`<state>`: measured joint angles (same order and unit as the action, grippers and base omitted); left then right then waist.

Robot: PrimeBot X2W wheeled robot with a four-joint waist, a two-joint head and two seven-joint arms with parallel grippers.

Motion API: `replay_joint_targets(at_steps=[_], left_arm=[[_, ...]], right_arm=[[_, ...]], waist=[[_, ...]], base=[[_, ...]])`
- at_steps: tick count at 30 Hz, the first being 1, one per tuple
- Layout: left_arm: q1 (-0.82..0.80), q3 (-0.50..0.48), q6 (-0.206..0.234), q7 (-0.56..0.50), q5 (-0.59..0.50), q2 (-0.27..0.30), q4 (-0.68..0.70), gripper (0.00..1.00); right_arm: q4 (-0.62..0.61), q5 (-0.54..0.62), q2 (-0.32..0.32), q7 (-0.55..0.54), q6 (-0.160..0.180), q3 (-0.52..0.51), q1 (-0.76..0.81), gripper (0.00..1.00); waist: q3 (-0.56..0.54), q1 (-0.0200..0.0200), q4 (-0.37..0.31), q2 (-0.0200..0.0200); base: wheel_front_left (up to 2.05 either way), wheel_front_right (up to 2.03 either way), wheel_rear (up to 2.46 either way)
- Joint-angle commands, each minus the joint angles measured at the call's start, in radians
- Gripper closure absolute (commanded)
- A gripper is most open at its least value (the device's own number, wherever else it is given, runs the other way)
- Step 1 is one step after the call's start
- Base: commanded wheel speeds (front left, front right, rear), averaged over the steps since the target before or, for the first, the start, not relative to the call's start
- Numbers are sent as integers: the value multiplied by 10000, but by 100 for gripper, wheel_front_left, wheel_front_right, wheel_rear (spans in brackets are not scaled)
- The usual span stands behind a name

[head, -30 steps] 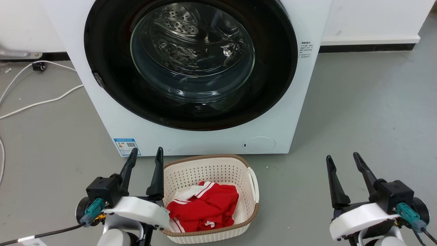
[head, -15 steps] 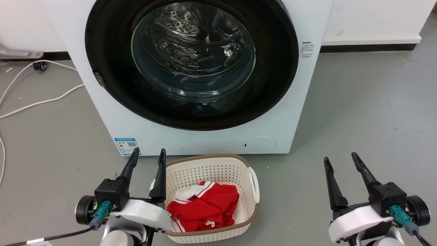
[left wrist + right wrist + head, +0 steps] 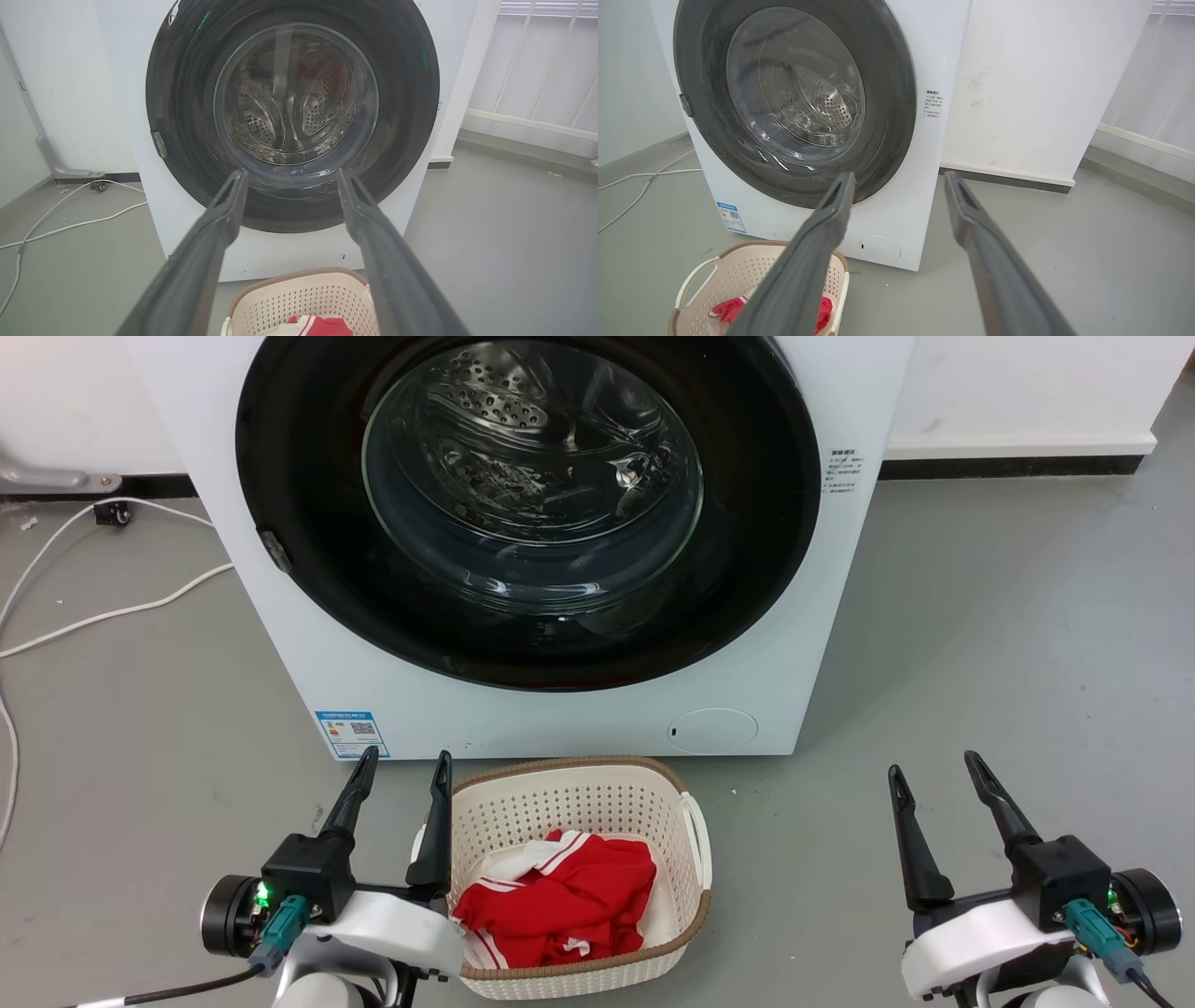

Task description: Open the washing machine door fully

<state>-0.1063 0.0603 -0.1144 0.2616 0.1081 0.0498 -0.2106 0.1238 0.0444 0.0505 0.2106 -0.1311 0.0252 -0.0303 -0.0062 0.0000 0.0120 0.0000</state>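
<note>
The white washing machine (image 3: 579,714) (image 3: 280,254) (image 3: 934,56) stands straight ahead. Its round glossy black door (image 3: 756,569) (image 3: 406,116) (image 3: 889,107) lies flush against the front, with the steel drum visible through the glass bowl. A small latch tab (image 3: 275,551) (image 3: 160,143) sits on the door's left rim. My left gripper (image 3: 403,767) (image 3: 289,175) is open, low at the lower left, well short of the door. At the lower right my right gripper (image 3: 934,767) (image 3: 899,179) is open too, with nothing held.
A cream perforated basket (image 3: 686,831) (image 3: 280,291) (image 3: 691,284) holding red and white cloth sits on the grey floor just before the washer, between my arms. White cables (image 3: 112,607) trail on the floor at the left. A white wall and baseboard (image 3: 1008,462) run behind.
The whole head view has shifted slightly. Both grippers sit a little lower in it and stay open; the left wrist has rolled a bit. The door has not moved.
</note>
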Motion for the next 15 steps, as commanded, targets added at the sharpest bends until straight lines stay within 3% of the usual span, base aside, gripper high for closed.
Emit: replay_joint_targets(at_steps=[1, 12, 13, 14, 15], left_arm=[[83, -27, 11, 41, -67, 10, 31, 0], [58, -63, -7, 41, -98, 11, 34, 0], [53, -69, -9, 41, -100, 11, 32, 0], [55, -71, -9, 41, -103, 11, 31, 0], [55, -71, -9, 41, -103, 11, 31, 0]], right_arm=[[-1, -55, -6, 42, 7, -26, 111, 0], [48, -185, -6, 58, 7, -28, 91, 0], [60, -227, -6, 42, 5, -15, 90, 4], [74, -275, -6, 32, 7, -11, 90, 56], [74, -275, -6, 32, 7, -11, 90, 56]], waist=[[4, 0, 1, 0], [51, 0, -34, 0], [53, 0, -38, 0], [51, 0, -40, 0], [51, 0, -40, 0]], base=[[0, 0, 0], [0, 0, 0], [0, 0, 0], [0, 0, 0], [0, 0, 0]])
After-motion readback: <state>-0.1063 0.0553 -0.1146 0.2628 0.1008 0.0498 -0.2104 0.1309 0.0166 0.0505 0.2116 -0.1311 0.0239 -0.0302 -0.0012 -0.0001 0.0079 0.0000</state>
